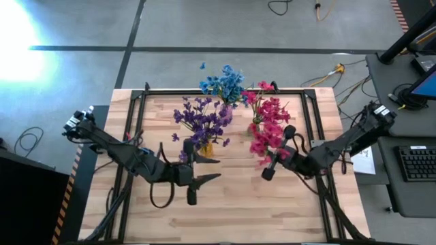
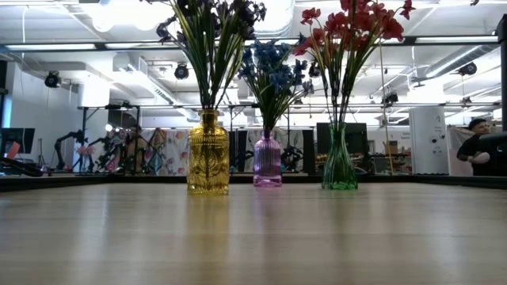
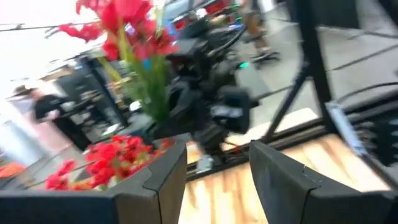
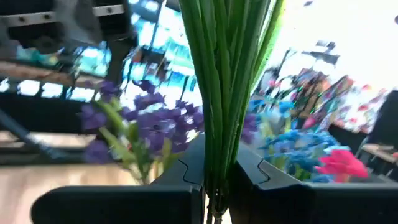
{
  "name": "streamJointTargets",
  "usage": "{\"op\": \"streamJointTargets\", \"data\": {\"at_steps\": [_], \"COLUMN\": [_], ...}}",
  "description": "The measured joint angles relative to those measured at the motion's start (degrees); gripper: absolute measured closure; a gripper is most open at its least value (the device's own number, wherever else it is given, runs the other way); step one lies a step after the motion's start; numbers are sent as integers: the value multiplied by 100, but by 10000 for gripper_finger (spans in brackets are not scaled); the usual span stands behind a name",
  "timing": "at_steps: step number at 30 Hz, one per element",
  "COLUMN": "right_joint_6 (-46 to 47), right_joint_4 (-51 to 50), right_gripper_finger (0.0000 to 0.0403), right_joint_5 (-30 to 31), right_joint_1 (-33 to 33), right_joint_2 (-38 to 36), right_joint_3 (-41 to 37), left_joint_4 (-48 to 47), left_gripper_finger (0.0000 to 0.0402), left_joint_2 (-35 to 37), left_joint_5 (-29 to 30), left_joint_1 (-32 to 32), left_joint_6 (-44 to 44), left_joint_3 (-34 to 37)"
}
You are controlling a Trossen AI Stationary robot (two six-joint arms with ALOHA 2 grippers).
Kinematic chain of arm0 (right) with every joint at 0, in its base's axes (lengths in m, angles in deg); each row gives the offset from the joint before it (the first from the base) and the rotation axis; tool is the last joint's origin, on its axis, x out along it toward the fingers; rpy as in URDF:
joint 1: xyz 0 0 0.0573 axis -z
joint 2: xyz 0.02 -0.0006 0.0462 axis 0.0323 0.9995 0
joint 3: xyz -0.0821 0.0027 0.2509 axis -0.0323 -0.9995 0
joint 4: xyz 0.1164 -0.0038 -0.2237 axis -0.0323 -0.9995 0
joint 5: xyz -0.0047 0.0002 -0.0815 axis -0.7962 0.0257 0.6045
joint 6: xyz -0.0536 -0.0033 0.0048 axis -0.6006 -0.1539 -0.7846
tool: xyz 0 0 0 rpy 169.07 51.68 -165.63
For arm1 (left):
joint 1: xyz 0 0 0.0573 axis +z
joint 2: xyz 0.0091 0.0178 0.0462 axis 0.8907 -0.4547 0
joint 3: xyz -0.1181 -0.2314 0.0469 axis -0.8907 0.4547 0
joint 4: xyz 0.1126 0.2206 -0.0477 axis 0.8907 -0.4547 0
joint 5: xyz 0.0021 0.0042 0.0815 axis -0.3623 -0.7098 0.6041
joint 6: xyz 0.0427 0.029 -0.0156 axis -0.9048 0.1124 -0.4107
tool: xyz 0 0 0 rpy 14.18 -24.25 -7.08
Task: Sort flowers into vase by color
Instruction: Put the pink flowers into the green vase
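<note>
Three vases stand in a row on the wooden table. A yellow vase (image 2: 208,154) holds purple flowers (image 1: 201,121), a purple vase (image 2: 267,158) holds blue flowers (image 1: 223,85), and a green vase (image 2: 339,162) holds red flowers (image 1: 269,122). My left gripper (image 1: 215,169) hangs open in the air, near of the purple flowers, with nothing between its fingers (image 3: 163,177). My right gripper (image 1: 271,162) is shut at the near side of the red flowers. A bundle of green stems (image 4: 221,93) stands right at its fingertips (image 4: 186,171). My right gripper has the green stems (image 4: 216,193) showing in the narrow slit between its shut fingers. It grips them between its fingertips.
A black metal frame (image 1: 139,136) runs along the table's sides and far edge. Bare wood (image 1: 231,218) lies between the grippers and the near edge. My right arm (image 3: 211,106) shows in the left wrist view. A person (image 2: 479,150) stands in the room behind the table.
</note>
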Motion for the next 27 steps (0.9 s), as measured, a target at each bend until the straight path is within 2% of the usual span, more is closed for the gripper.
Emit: {"op": "streamJointTargets", "data": {"at_steps": [2, 4, 10, 15, 20, 24, 27], "right_joint_6": [-564, -1035, -1635, -1906, -1913, -1715, -1601], "right_joint_4": [969, 1618, 1905, 1822, 1824, 1403, 1202], "right_gripper_finger": [375, 375, 375, 375, 375, 375, 375], "right_joint_5": [-4, -6, 37, -13, -11, -61, -368], "right_joint_1": [89, 187, 535, 511, 444, 318, 288], "right_joint_2": [6, 11, -162, -352, -591, -810, -861], "right_joint_3": [-363, -566, -627, -628, -628, -628, -630], "left_joint_4": [-183, -402, -363, 4, 1907, 2067, 2431], "left_gripper_finger": [242, 242, 242, 247, 264, 280, 287], "left_joint_2": [91, 136, 67, -330, -870, -1291, -1596], "left_joint_5": [-321, -352, -244, 842, 1113, 1948, 2473], "left_joint_1": [54, 119, 266, 170, 140, 39, -83], "left_joint_6": [-7, -37, -305, -155, -569, -692, -674], "left_joint_3": [27, 64, 152, 182, 500, 561, 500]}}
